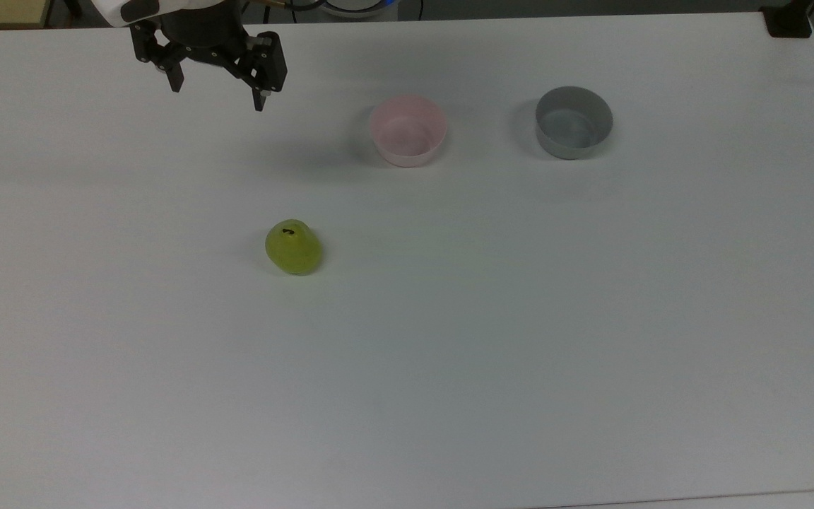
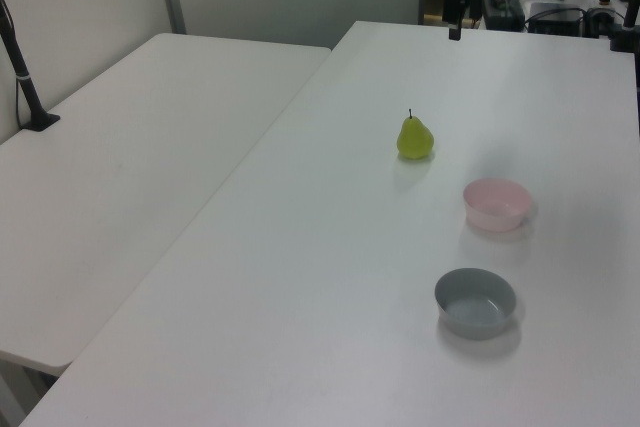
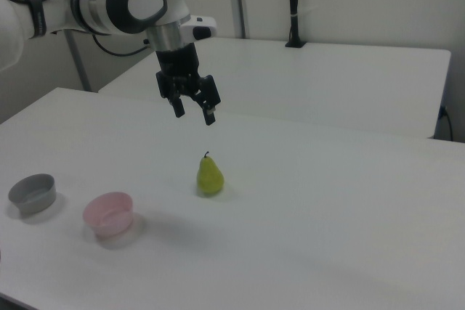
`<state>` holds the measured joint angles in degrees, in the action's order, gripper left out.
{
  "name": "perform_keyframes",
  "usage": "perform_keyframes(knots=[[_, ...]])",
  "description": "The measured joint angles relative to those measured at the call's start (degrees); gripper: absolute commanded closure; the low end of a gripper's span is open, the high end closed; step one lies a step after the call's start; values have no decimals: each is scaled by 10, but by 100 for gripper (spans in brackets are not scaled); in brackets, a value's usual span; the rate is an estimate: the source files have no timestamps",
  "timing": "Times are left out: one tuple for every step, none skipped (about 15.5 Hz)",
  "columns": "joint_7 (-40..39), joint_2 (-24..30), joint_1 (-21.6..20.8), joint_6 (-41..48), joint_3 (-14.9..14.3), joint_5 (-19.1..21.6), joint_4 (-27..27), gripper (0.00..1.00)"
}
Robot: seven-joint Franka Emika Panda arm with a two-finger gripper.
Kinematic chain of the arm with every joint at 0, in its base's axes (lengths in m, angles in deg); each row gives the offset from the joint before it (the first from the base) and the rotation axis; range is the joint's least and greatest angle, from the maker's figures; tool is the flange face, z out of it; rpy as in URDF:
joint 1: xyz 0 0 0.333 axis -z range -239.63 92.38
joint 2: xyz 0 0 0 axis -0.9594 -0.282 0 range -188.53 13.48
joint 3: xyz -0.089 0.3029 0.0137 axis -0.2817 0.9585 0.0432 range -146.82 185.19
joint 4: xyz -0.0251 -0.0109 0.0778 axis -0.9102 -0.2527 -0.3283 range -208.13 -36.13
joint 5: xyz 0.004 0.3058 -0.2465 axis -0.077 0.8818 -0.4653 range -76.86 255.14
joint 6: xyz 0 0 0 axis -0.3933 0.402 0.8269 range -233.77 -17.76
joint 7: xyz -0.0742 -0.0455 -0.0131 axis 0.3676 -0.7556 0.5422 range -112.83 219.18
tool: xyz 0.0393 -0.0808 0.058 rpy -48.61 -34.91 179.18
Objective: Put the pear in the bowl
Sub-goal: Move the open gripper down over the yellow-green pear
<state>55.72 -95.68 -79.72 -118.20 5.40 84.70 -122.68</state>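
A yellow-green pear [image 1: 293, 247] [image 2: 414, 137] [image 3: 210, 176] stands upright on the white table, stem up. The pale pink bowl [image 1: 408, 130] [image 2: 495, 203] [image 3: 108, 214] sits empty, up and to the right of the pear in the top view. My gripper [image 1: 217, 94] [image 3: 194, 112] hangs open in the air with nothing between its fingers, well above the table. In the top view it is up and to the left of the pear; in the right view it hovers above and slightly left of it.
An empty grey bowl [image 1: 574, 121] [image 2: 475, 302] [image 3: 33, 193] stands beside the pink one, farther right in the top view. A second white table [image 2: 130, 137] [image 3: 341, 78] adjoins this one, with a black post [image 3: 293, 5] on it.
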Motion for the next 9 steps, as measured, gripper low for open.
perform_keyframes(knots=[[0,0,1,2,-7,1,6,0],[-2,0,1,5,-10,15,7,0],[-6,0,1,10,-17,31,10,0],[-9,0,1,13,-22,39,13,0],[-10,0,1,14,-25,41,15,0],[-10,0,1,14,-26,42,15,0],[-10,0,1,14,-27,42,15,0],[-10,0,1,15,-27,42,15,0],[-10,0,1,15,-27,42,15,0]])
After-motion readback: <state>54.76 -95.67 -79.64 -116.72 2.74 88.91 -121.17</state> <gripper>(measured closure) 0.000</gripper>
